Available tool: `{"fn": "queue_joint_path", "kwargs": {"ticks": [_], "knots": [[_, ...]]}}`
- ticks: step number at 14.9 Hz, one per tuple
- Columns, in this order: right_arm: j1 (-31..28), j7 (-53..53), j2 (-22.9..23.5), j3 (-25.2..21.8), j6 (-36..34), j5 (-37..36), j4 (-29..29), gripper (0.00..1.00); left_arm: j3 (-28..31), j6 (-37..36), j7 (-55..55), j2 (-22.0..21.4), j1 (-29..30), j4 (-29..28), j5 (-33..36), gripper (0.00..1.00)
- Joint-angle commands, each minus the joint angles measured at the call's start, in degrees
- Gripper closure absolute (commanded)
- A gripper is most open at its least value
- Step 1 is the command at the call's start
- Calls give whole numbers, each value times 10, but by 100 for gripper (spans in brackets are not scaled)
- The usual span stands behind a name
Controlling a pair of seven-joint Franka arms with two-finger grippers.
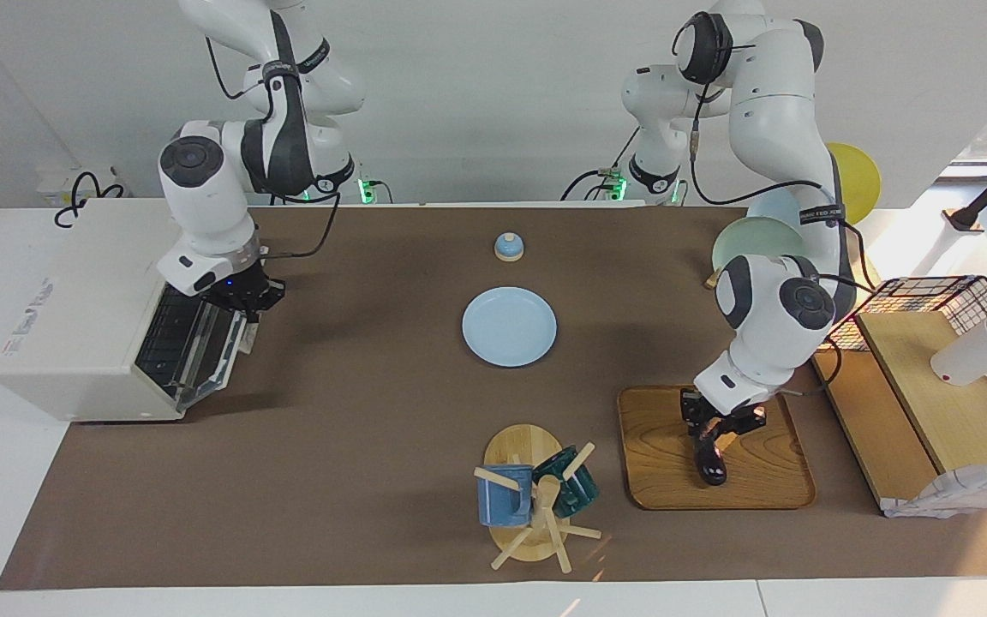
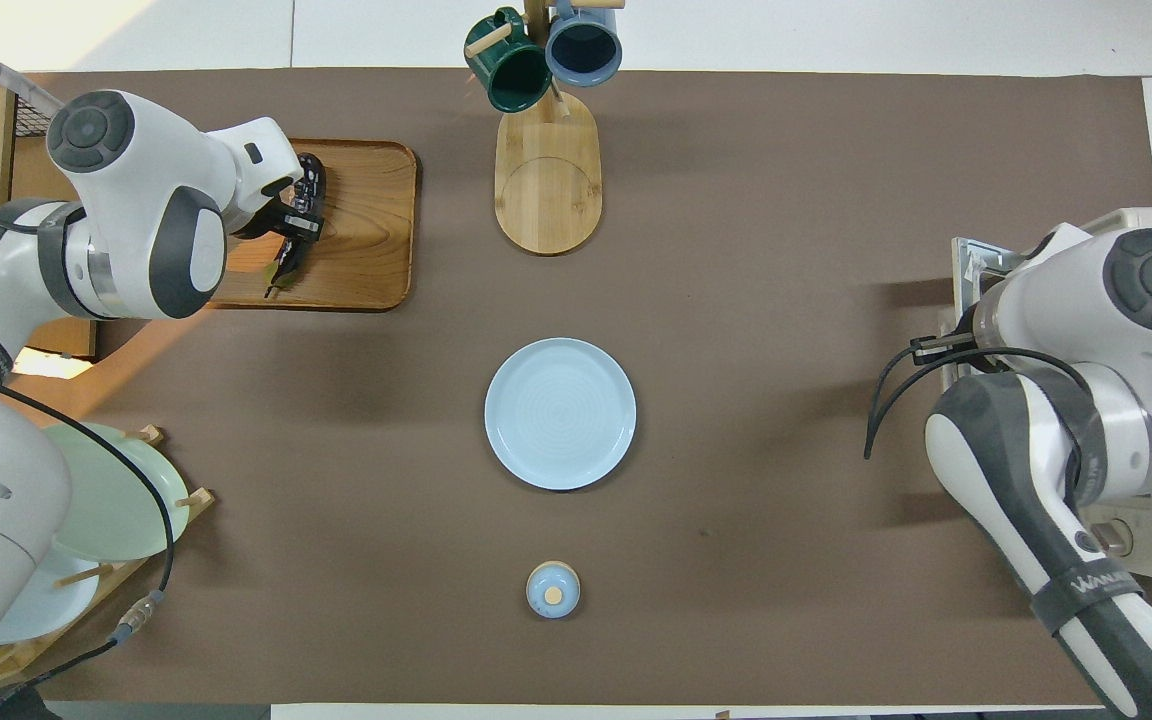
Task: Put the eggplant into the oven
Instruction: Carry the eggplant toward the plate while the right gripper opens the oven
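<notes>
The dark purple eggplant (image 1: 710, 465) is on the wooden tray (image 1: 768, 480) toward the left arm's end of the table; its stem end also shows in the overhead view (image 2: 283, 270). My left gripper (image 1: 716, 426) is down on the tray and shut around the eggplant's middle; it also shows from above (image 2: 301, 215). The white oven (image 1: 74, 317) stands at the right arm's end, and its glass door (image 1: 189, 347) hangs partly open, showing the wire rack. My right gripper (image 1: 249, 307) is at the door's top edge, by the handle. In the overhead view its fingertips show beside the right arm.
A blue plate (image 1: 509, 326) lies mid-table, with a small blue bell (image 1: 509, 247) nearer the robots. A mug tree (image 1: 536, 497) with two mugs stands beside the tray. A plate rack (image 1: 759, 240) and a wooden shelf with a wire basket (image 1: 930, 386) flank the left arm.
</notes>
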Motion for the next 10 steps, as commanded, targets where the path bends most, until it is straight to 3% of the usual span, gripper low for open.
{"fn": "queue_joint_path", "kwargs": {"ticks": [1,4,10], "knots": [[-11,4,26,-6,44,-8,-10,100,6,-33,6,-3,-4,20,-20,100],[-10,12,27,-6,47,-8,-12,100,8,-86,0,-48,-6,19,-65,100],[0,34,39,-5,48,24,-24,100,6,-193,-140,-155,-58,-5,-66,100]]}}
